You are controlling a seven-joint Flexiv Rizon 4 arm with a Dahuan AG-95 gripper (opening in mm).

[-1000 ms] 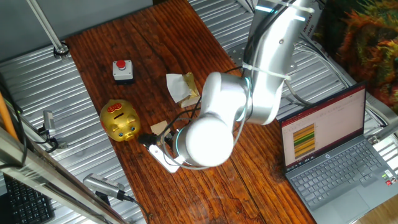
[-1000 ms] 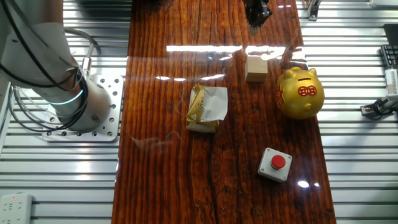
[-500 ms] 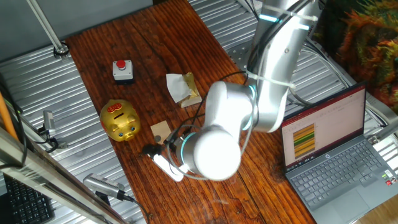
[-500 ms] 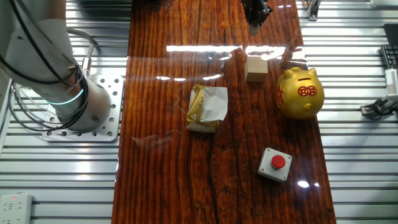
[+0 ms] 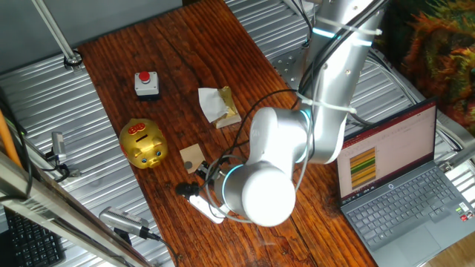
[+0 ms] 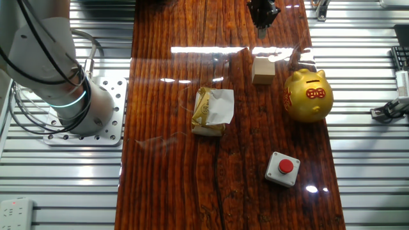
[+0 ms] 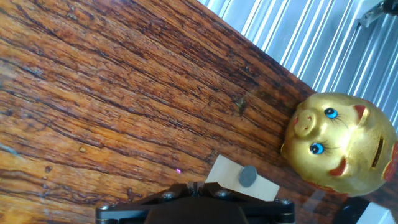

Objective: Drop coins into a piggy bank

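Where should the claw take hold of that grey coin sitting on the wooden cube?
Grip the coin by its thin rim, coming straight down from above. It lies flat on the cube's top face, so only opposite edges offer a pinch. Its raised perch leaves room for the fingertips to close beside it. The piggy bank stands close on one side, so I would line the jaws up away from it.

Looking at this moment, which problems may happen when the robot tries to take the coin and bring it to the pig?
1. The coin is thin and lies flat on the small wooden cube, so the gripper may slip off it or push the cube.
2. The cube stands close to the piggy bank; a nudge could knock the coin onto the table.
3. The slot is narrow, so the coin may miss it.
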